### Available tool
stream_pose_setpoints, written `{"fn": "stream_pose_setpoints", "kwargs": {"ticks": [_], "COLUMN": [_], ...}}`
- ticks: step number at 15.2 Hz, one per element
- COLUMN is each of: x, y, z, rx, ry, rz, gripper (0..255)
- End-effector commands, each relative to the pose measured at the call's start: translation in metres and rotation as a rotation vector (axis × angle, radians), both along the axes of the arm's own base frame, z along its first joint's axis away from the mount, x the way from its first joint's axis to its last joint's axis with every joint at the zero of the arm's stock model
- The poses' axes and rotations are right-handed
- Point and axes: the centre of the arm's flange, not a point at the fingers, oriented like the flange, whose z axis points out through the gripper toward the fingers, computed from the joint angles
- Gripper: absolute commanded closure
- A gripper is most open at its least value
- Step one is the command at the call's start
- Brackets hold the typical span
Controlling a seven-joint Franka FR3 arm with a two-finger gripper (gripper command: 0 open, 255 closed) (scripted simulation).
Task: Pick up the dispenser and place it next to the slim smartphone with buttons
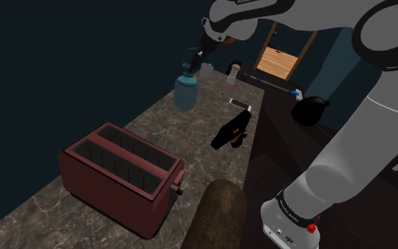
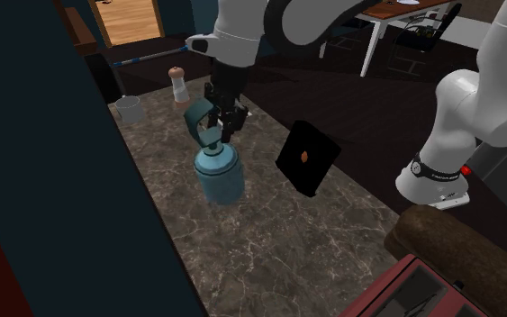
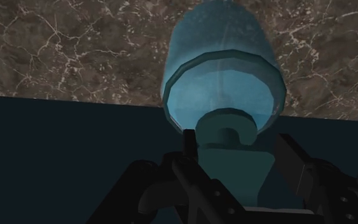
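One gripper (image 2: 225, 124), open around the pump head of the teal dispenser (image 2: 218, 173); the wrist view has a finger (image 3: 189, 154) on each side, with a gap at the right one. The dispenser stands upright on the brown marble counter (image 2: 269, 243), close to the dark blue wall (image 2: 53, 162). One white smartphone (image 1: 240, 104) lies flat on the counter, on the shoulder view's right of the dispenser and apart from it. Also on the counter: one tilted black slab (image 2: 307, 158) with an orange mark, one grey cup (image 2: 130, 110), one white shaker (image 2: 179, 86) with a brown cap, and one red two-slot toaster (image 1: 119, 170). One doorway (image 1: 278, 60) with a wood floor sits past the far end.
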Motion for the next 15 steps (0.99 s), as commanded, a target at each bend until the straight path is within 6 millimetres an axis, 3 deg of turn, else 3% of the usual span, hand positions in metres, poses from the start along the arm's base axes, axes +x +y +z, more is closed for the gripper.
{"fn": "stream_pose_setpoints", "kwargs": {"ticks": [1,15], "x": [0.006,0.048], "y": [-0.026,-0.205], "z": [0.003,0.003], "rx": [0.000,0.000], "ry": [-0.001,-0.001], "rz": [0.002,0.002], "gripper": [255,255]}}
